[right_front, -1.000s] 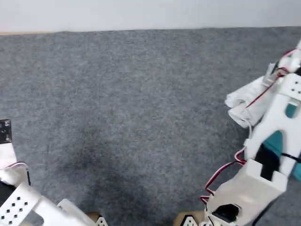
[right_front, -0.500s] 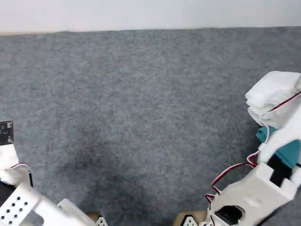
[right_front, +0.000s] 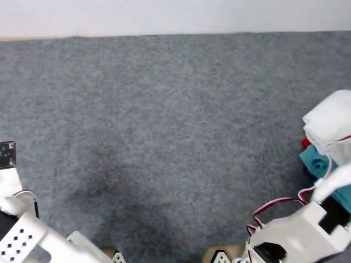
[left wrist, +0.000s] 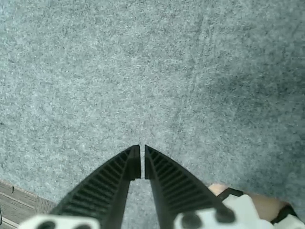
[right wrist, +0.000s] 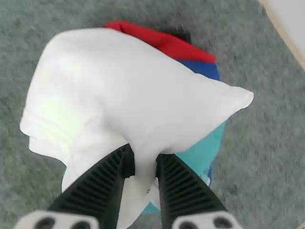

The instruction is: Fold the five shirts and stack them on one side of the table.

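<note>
A rumpled, bunched white cloth shirt [right wrist: 119, 90] hangs pinched in the right gripper [right wrist: 143, 164], jaws nearly closed on a fold. It is over a pile of red, blue and teal shirts [right wrist: 209, 143] at the grey felt table [right_front: 164, 109]'s right edge. The left gripper [left wrist: 142, 155] has its jaws together, holding nothing.

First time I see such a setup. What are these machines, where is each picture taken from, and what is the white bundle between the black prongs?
Two small robot arms sit side by side at a table covered with a grey mat. The high view looks down from a fixed camera; the other two come from a camera on each arm's wrist. The black prongs are gripper fingers. The left gripper is shut and empty above bare mat. The right gripper clamps a white shirt over a pile holding a red shirt, a blue shirt and a teal shirt.
</note>
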Controlling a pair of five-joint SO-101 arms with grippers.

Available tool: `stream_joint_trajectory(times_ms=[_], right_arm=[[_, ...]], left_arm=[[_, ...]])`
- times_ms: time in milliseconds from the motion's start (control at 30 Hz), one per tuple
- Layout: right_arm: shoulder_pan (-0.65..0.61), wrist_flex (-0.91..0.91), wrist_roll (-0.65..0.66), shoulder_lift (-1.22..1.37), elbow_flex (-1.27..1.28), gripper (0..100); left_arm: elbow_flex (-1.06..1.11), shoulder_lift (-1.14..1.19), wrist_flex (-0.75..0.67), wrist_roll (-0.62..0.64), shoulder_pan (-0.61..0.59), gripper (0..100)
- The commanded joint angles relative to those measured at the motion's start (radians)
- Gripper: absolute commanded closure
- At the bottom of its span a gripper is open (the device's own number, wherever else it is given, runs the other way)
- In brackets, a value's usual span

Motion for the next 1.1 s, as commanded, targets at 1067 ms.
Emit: stream_joint_trajectory(times_ms=[1067], right_arm=[[-0.174,0.03,-0.115,-0.097,-0.141,99.1]], left_arm=[[-0.005,-0.015,-0.014,-0.008,0.002,97]])
